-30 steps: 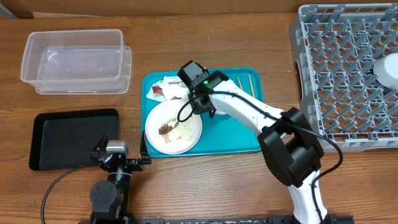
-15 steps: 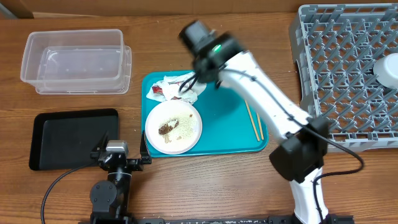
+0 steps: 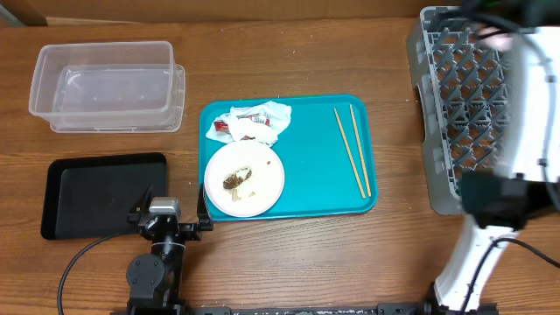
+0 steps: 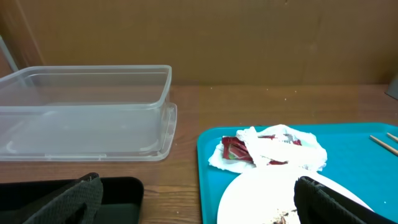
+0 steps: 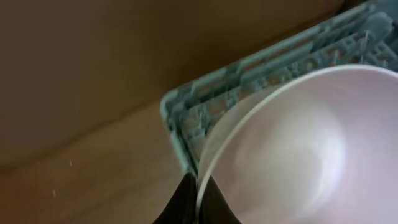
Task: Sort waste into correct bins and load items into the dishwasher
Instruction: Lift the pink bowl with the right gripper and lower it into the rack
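Since it is the largest piece on the table, grey dish rack (image 3: 455, 105): at the right edge, partly hidden by the right arm; its far left corner shows behind the bowl in the wrist view.
Teal serving tray (image 3: 315, 166): mid-table, carrying the plate, the waste and the chopsticks.
Clear plastic tub (image 3: 105, 92): far left, nothing in it.
Black tray (image 3: 96, 197): near left, just in front of the tub, bare.
White plate (image 3: 267, 175): on the tray's left end, scraps on it.
White bowl (image 5: 292, 149): held over the rack's corner, tipped on edge, hollow facing the wrist camera; round, so no long axis. Whether it touches the pegs cannot be told.
Right gripper (image 5: 198, 199): fingers together, pinching the bowl's rim.
Left gripper (image 3: 172, 206): fingers spread wide, holding nothing, beside the black tray.
Crumpled napkin (image 3: 267, 116): touching the plate's far edge, red-and-white wrapper (image 3: 226, 129) tucked in it.
Chopsticks (image 3: 347, 153): long axis far-to-near along the tray's right side, near ends leaning rightward.
Brown lump (image 3: 234, 181): on the plate, among pale grains.
Risk: a rim-only pinch may let the bowl swing or slip; released this close to the corner, it could catch a peg or tip off the rack's edge.
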Robot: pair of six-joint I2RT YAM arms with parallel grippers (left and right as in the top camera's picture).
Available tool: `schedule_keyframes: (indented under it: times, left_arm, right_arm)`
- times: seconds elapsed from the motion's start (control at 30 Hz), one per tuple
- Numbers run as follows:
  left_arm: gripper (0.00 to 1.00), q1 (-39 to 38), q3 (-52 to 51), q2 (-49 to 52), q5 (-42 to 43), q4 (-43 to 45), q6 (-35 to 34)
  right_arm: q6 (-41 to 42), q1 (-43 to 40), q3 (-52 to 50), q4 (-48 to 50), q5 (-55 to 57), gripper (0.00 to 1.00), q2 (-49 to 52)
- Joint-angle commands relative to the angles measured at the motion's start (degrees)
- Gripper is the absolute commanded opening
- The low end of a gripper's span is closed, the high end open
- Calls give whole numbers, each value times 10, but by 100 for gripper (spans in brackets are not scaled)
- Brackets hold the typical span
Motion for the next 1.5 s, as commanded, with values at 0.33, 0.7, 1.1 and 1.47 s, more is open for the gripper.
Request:
schedule_keyframes:
  times: [0.33, 0.7, 1.1, 1.47]
  left_arm:
    - [100, 3, -2, -6, 4, 1, -3]
    - [100, 3, -2, -6, 4, 1, -3]
    - [100, 3, -2, -6, 4, 1, -3]
    - [100, 3, -2, -6, 4, 1, -3]
  right_arm:
    - [-59, -266, -39, 361, -440, 4, 86]
    - [75, -282, -49, 681, -487, 4, 249]
    - [165, -279, -54, 840, -506, 7, 370]
    - [229, -320, -54, 822, -517, 4, 378]
